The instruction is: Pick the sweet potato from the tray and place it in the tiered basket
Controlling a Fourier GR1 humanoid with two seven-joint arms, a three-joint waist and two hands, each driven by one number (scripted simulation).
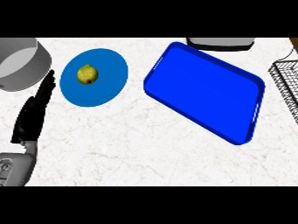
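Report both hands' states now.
Left hand: open, fingers straight, holding nothing.
Right hand: not in view.

Left to right: plate (106, 94) with lemon (87, 74), tray (202, 96), basket (294, 98).

The marble counter (144, 144) is lit brightly and evenly, and hardly any cast shadow is seen on it. The pale counter shows through the handle slots in the right rim of the blue tray (202, 92), while its lower-left wall is shaded darker. The inside of the grey pot (12, 65) is graded from light to shade.
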